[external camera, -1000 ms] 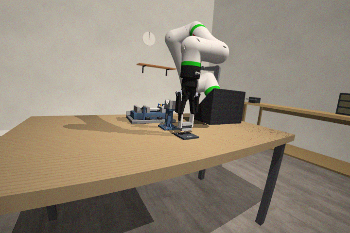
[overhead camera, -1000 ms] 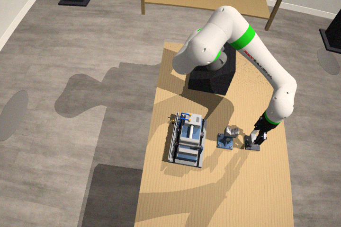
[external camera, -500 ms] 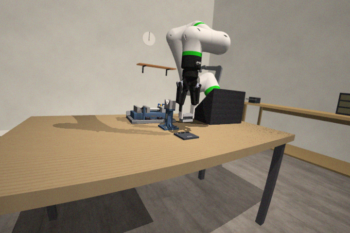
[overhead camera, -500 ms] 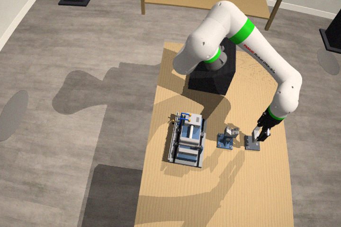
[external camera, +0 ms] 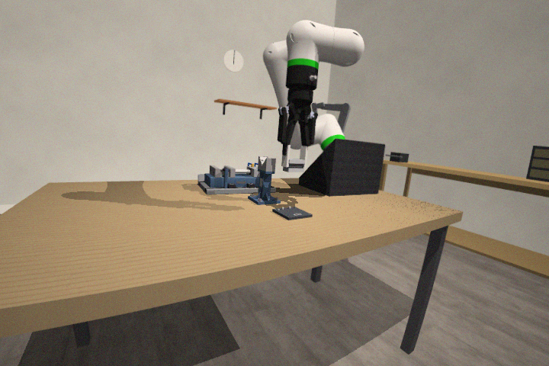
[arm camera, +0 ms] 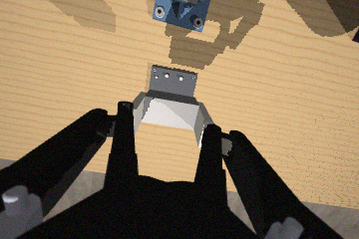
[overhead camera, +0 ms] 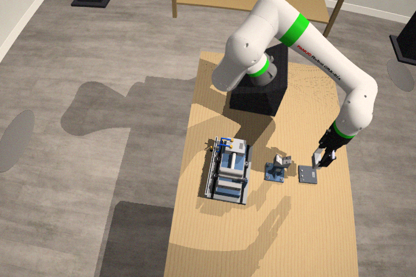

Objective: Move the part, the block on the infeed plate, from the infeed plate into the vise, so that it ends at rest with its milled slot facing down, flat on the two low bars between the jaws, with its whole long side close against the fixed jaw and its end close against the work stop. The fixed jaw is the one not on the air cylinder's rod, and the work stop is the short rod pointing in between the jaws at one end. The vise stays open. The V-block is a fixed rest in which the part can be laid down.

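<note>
The gripper (external camera: pixel 293 162) is clamped on the grey block (arm camera: pixel 170 114) (pale upper side towards the wrist camera) and holds it in the air above the plate (external camera: pixel 292 213), right of the V-block (external camera: pixel 265 181) and vise (overhead camera: pixel 229 171).

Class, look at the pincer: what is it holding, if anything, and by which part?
The pincer is shut on the part, the grey block, gripping its two opposite end faces, one finger on each, well above the infeed plate.

Top view looks steeply down from high; exterior low, far, table-level; wrist close, downward. All share the dark grey square infeed plate (overhead camera: pixel 307 173) (external camera: pixel 292 213) (arm camera: pixel 173 82).
</note>
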`<state>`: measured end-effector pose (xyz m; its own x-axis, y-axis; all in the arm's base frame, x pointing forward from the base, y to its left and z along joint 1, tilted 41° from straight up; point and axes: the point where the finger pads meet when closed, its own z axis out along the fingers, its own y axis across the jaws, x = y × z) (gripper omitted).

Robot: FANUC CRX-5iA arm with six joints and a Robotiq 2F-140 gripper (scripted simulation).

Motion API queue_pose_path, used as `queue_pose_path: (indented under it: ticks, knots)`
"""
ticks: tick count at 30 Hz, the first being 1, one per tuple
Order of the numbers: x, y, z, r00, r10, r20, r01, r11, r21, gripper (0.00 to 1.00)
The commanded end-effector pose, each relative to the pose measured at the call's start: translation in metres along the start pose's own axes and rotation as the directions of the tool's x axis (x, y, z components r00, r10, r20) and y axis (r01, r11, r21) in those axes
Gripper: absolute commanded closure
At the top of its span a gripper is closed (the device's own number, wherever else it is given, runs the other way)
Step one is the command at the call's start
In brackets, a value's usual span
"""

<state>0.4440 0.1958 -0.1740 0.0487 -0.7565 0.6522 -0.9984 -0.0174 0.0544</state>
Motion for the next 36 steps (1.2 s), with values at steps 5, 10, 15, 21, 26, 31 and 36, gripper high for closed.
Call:
queue_pose_path:
  ticks: [5,10,15,21,26,31,36]
  knots:
    - [0.000,0.000,-0.024,1.000,0.000,0.000,0.000,1.000,0.000,1.00]
    - [0.000,0.000,-0.042,1.000,0.000,0.000,0.000,1.000,0.000,1.00]
    - [0.000,0.000,-0.057,1.000,0.000,0.000,0.000,1.000,0.000,1.00]
    - [0.000,0.000,-0.067,1.000,0.000,0.000,0.000,1.000,0.000,1.00]
    - [0.000,0.000,-0.075,1.000,0.000,0.000,0.000,1.000,0.000,1.00]
    - [0.000,0.000,-0.080,1.000,0.000,0.000,0.000,1.000,0.000,1.00]
    - [0.000,0.000,-0.082,1.000,0.000,0.000,0.000,1.000,0.000,1.00]
